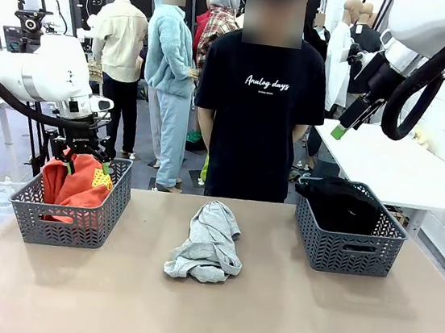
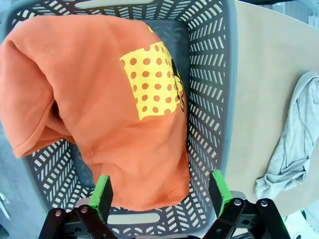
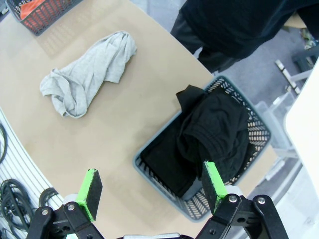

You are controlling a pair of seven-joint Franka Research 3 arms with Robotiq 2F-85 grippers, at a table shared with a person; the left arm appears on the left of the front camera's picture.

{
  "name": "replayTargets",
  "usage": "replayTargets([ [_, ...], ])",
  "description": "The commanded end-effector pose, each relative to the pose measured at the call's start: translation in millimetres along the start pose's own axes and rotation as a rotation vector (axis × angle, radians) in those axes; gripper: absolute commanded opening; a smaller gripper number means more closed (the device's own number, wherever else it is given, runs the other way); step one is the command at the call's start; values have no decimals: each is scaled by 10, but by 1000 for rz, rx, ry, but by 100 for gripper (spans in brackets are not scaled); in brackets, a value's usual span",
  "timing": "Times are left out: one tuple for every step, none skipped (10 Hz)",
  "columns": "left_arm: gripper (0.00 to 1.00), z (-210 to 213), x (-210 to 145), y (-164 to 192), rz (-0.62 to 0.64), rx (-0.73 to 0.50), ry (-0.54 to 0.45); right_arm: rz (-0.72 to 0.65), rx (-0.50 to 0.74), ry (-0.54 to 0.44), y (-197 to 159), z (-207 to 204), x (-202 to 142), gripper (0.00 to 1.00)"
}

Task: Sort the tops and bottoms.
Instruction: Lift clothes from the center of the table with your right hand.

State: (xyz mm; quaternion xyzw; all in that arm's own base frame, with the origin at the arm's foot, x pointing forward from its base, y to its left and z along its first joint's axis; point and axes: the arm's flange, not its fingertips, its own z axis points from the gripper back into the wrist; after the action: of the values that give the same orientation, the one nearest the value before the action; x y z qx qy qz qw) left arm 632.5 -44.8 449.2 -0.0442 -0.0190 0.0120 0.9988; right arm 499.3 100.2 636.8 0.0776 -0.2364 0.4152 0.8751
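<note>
— Where is the orange T-shirt (image 2: 99, 109) seen against the left gripper (image 2: 160, 194)?
— Just below the wide-spread, empty jaws, heaped in the left basket (image 2: 209, 74), yellow dotted print upward.
— And elsewhere?
— The right gripper (image 3: 152, 186) is spread wide above the black bottoms (image 3: 209, 134), bunched in the right basket (image 3: 259, 132). The grey shirt (image 1: 209, 242) is crumpled mid-table (image 1: 310, 315).

Bare table (image 1: 335, 310) lies open around the grey shirt (image 1: 208, 242), flanked well apart by two baskets (image 1: 70, 217) (image 1: 347, 239).
</note>
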Motion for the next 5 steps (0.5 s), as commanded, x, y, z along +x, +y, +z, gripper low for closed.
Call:
replayTargets([
  [100,1,2,4,-3,-2,-1,2,1,4,0,-7,7,100],
  [100,1,2,4,-3,-2,-1,2,1,4,0,-7,7,100],
  [100,1,2,4,-3,-2,-1,2,1,4,0,-7,7,100],
  [100,1,2,4,-3,-2,-1,2,1,4,0,-7,7,100],
  [100,1,2,4,-3,-2,-1,2,1,4,0,-7,7,100],
])
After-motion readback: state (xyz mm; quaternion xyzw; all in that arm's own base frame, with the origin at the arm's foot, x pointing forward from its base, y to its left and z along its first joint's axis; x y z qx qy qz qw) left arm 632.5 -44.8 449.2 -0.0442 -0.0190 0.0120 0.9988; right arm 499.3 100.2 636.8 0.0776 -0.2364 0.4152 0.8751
